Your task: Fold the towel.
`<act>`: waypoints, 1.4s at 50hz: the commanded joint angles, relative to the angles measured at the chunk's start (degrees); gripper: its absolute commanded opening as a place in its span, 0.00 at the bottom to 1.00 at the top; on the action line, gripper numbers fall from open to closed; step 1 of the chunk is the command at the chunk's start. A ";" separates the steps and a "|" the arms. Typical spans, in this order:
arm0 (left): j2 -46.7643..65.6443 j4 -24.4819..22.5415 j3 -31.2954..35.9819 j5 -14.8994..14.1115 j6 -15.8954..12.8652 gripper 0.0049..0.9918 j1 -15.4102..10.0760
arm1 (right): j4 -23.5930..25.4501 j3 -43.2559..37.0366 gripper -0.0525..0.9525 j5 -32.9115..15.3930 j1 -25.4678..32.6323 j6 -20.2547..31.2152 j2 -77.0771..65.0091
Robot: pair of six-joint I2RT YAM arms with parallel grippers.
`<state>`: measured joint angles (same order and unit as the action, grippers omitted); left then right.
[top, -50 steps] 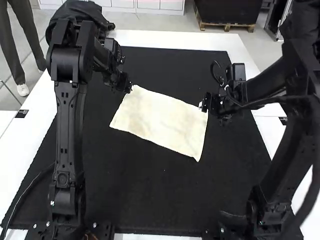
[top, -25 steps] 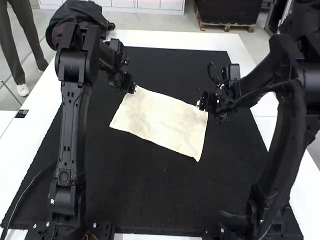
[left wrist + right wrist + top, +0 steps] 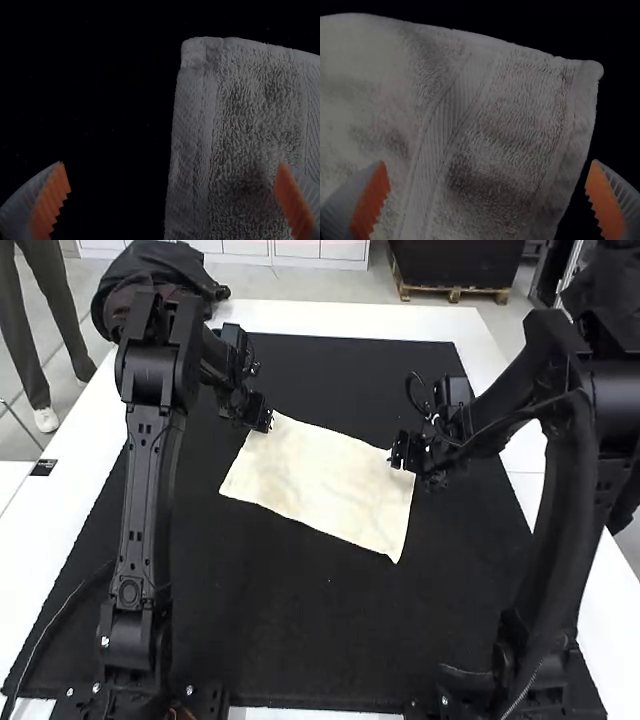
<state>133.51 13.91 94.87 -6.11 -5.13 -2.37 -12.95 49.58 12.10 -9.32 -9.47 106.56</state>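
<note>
A pale towel [image 3: 325, 485] lies spread flat and slightly turned on the black mat. My left gripper [image 3: 266, 421] is at its far left corner, my right gripper [image 3: 397, 458] at its far right corner. In the left wrist view my left gripper [image 3: 172, 182] is open, its fingers wide apart, with the edge of the towel [image 3: 255, 115] between them. My right gripper [image 3: 487, 180] is open too in the right wrist view, and the towel's corner part [image 3: 520, 115] with its ribbed band lies between and beyond its fingers.
The black mat [image 3: 260, 620] covers most of the white table [image 3: 50, 510]. A dark bag [image 3: 165, 270] sits at the table's far left edge, behind the left arm.
The right gripper has shifted a little to the left, over the towel's far right corner. My left gripper has moved slightly right. The towel lies as before.
</note>
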 commanded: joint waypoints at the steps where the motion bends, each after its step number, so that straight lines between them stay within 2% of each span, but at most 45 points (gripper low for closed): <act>1: 0.17 -0.29 2.51 -0.92 -0.41 0.97 0.00 | -0.15 1.39 0.95 0.12 -0.17 -0.63 0.66; 50: 1.66 1.12 2.69 -0.83 -0.32 0.96 0.44 | -0.58 2.01 0.95 -0.14 0.53 -1.34 5.41; 55: 1.93 1.29 2.60 -0.66 -0.41 0.92 0.44 | -0.58 2.01 0.91 -0.06 0.53 -1.34 5.50; 66: 2.37 1.21 2.42 -0.57 -0.41 0.91 0.26 | -0.41 2.62 0.91 0.21 0.45 -1.25 6.38; 70: 2.37 0.94 2.42 -0.48 -0.50 0.91 0.17 | -0.41 2.62 0.85 0.73 0.36 -1.16 6.55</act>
<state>134.85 14.94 95.79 -6.28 -5.13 -2.26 -12.84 50.78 11.55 -9.10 -10.52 110.13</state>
